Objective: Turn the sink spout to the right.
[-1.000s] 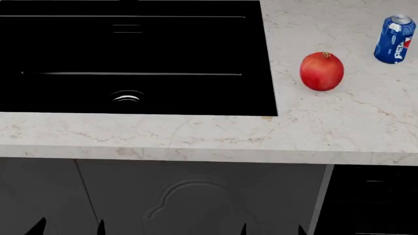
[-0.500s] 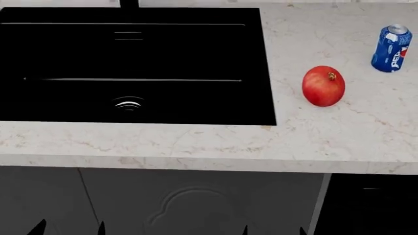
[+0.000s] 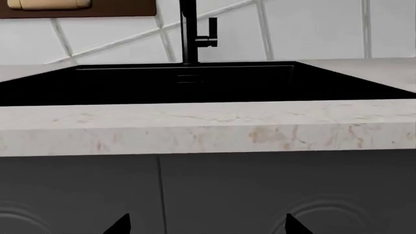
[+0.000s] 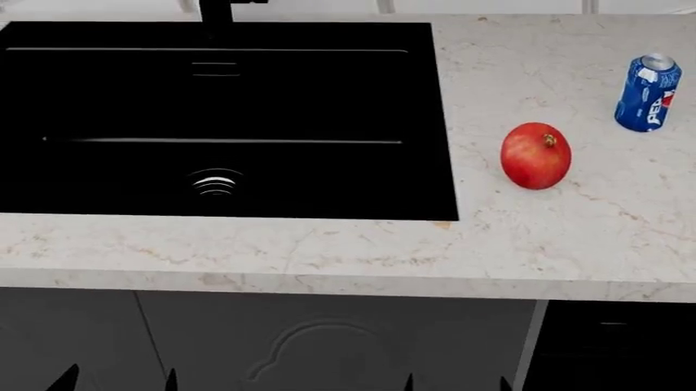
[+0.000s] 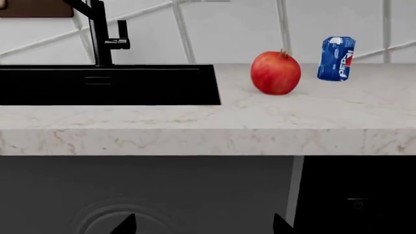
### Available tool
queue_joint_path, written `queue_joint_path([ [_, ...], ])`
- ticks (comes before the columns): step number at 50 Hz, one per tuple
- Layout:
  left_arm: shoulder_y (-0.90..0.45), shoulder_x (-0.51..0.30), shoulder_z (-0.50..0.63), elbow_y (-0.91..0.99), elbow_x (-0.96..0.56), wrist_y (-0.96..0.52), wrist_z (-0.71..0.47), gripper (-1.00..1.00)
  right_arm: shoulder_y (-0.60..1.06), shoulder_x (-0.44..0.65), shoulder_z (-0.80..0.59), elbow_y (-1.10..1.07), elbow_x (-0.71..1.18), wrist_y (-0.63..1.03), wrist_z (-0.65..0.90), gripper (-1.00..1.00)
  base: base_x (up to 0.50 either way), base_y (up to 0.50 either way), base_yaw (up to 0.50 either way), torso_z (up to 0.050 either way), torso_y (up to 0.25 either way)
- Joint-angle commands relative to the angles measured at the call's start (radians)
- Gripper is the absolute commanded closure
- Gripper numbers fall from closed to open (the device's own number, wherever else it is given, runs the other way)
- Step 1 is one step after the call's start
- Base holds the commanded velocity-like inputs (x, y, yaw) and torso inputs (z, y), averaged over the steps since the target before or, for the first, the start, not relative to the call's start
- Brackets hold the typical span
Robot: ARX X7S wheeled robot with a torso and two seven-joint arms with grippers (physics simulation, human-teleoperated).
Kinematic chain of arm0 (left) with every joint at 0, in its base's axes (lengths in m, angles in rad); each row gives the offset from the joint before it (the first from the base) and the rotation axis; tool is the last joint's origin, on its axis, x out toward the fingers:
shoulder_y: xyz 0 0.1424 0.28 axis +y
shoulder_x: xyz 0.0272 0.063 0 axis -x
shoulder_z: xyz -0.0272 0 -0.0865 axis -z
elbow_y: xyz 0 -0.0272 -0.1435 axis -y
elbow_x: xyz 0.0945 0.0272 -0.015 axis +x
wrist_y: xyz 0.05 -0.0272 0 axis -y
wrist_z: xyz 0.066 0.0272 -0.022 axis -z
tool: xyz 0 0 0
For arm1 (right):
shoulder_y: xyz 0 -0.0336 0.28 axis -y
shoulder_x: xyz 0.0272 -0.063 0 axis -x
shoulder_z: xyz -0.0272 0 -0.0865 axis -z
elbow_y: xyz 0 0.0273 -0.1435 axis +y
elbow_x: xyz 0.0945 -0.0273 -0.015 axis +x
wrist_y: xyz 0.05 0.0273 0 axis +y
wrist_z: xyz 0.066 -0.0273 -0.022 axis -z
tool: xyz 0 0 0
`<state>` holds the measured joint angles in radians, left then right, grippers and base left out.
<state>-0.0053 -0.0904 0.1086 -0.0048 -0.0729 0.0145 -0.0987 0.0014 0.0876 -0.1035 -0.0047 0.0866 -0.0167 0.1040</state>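
Black sink, red apple, blue can, veined cream countertop.

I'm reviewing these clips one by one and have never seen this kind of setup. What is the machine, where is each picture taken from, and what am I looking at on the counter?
These are simulator renders from a wheeled two-armed robot facing a kitchen counter. One picture comes from a camera on its head, looking down; the other two come from cameras near each arm's end effector.

In the head view, the pale marble countertop holds a large glossy black rectangular sink with a round ringed drain. Beside the sink lie a red apple and, further back, a blue soda can.

The wrist views look at the counter from low in front of the dark cabinets. They show the matte black faucet post behind the sink, with its short lever handle; only the start of the slim black spout arm is visible.

The dark points at the lower edge are the left end effector and the right end effector, both open and holding nothing.
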Motion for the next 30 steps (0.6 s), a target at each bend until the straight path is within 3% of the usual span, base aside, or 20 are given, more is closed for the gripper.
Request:
queue_joint_path([
  [1,0.000,-0.011,0.009,0.004,-0.008,-0.014,-0.031,-1.00,-0.007,0.013,-0.011,-0.019,0.007,-0.006,0.026,-1.00,0.00,0.00,0.00,0.050,0.000],
  [10,0.002,-0.031,0.018,0.086,0.004,-0.030,-0.052,-1.00,-0.024,0.046,-0.017,-0.213,0.018,0.119,0.048,-1.00,0.00,0.00,0.00,0.000,0.000],
  [30,-0.096,-0.074,-0.001,0.413,-0.035,-0.289,-0.088,-1.00,0.052,0.107,0.019,-0.476,0.053,0.334,0.084,-1.00,0.00,0.00,0.00,0.000,0.000],
])
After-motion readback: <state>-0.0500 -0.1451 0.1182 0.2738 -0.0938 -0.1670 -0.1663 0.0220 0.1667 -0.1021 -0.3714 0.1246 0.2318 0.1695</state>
